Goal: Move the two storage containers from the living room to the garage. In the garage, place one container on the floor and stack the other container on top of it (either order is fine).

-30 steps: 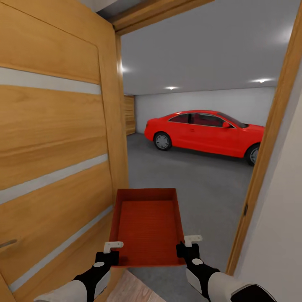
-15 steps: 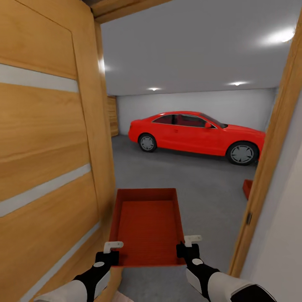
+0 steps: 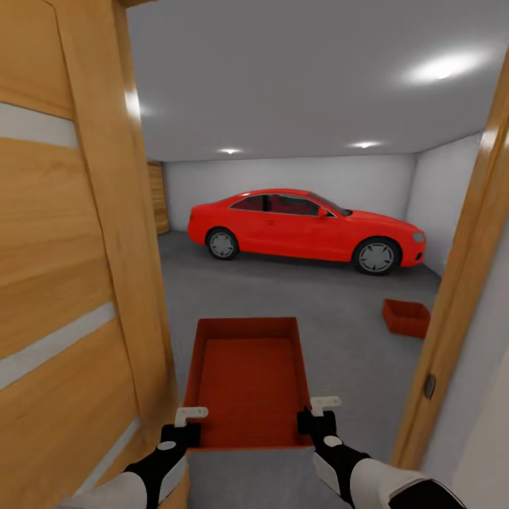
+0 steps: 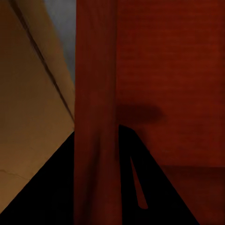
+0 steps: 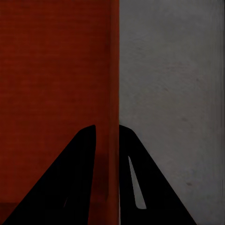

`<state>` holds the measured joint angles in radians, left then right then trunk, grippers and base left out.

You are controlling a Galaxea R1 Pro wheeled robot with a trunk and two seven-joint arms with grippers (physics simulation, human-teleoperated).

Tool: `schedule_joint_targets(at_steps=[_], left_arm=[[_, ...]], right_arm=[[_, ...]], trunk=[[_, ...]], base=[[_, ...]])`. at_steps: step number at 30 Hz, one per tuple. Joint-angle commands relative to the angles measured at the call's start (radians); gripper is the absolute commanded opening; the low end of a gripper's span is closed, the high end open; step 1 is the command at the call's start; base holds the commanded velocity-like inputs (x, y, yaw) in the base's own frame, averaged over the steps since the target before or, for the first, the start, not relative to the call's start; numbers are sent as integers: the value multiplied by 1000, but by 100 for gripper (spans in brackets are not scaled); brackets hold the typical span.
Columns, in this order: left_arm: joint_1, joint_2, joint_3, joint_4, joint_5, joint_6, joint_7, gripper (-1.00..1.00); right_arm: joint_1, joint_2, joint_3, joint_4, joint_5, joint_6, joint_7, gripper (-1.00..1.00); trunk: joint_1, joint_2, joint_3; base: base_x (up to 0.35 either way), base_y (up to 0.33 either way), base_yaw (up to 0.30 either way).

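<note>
- Head view: we carry an orange-red storage container [image 3: 246, 382] out in front of us, level, its open top up and its inside bare, over the dark grey floor [image 3: 318, 297] at the garage threshold.
- Our left hand [image 3: 189, 418] is clamped on the container's near left wall; in the left wrist view the wall [image 4: 96, 117] runs between the two dark fingers [image 4: 51, 187], which press it from both sides.
- Our right hand [image 3: 319, 408] grips the near right wall the same way; in the right wrist view the thin wall [image 5: 113, 93] sits pinched between the fingers [image 5: 75, 183], with grey floor beside it.
- A second container [image 3: 406, 317] rests on the garage floor ahead to the right, partly cut off by the wooden door frame [image 3: 459, 283].
- An open wooden door [image 3: 63, 268] stands close on our left.
- Farther in, a red car [image 3: 304, 224] is parked broadside before the white back wall [image 3: 283, 173], under ceiling spotlights [image 3: 442, 71].
</note>
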<state>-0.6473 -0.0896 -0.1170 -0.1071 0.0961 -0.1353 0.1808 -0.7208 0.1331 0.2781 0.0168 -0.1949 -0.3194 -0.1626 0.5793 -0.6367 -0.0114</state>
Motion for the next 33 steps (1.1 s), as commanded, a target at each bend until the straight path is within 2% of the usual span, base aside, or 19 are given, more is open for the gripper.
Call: schedule_joint_targets(at_steps=[1, 21, 27, 33], left_arm=[[0, -4, -7, 1, 10, -1, 7, -100], [0, -5, -7, 1, 10, -6, 7, -100], [0, -6, -6, 1, 11, -9, 9, -100], [0, -6, -6, 1, 14, -10, 10, -100]], right_arm=[[-2, 8, -53, -3, 6, -1, -1, -100], [-1, 8, -53, -3, 6, -1, -1, -100], [-2, 8, -53, -3, 6, -1, -1, -100], [-2, 8, -53, -3, 6, -1, -1, -100]], trunk=[[1, -1, -1], [1, -1, 9], [1, -1, 10], [1, -1, 10]], base=[[310, 188, -266], [309, 184, -266], [54, 23, -256], [1, 0, -15]])
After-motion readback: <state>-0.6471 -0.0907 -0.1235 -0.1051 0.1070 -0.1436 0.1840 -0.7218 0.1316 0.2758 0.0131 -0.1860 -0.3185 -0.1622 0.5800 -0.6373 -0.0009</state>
